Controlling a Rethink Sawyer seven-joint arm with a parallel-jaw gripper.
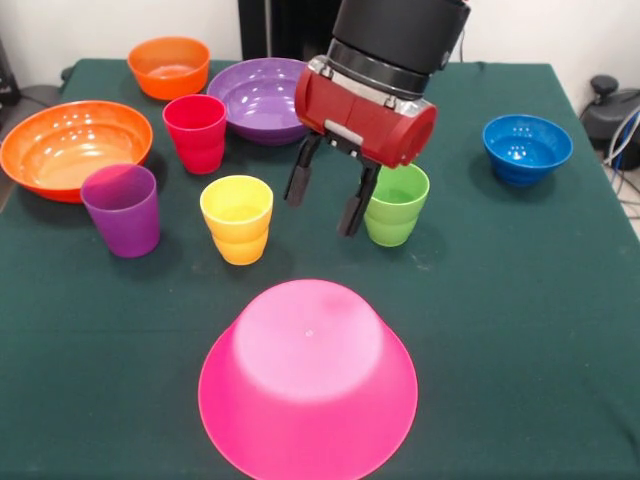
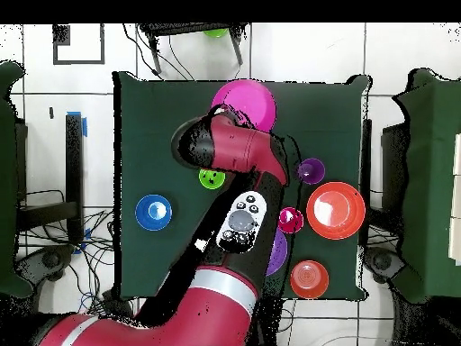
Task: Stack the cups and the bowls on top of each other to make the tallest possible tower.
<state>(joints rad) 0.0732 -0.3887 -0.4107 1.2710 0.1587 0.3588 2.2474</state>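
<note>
Half-hidden green cup (image 1: 397,206) behind pincer (image 1: 328,199)

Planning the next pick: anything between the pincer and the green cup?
Nothing visible. The pincer hangs open high up, well nearer the front camera than the green cup, with the pink bowl below.

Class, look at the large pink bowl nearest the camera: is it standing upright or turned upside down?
Upside down. In the front view the pink bowl shows its flat base on top and flares out to a wide rim resting on the green table.
</note>
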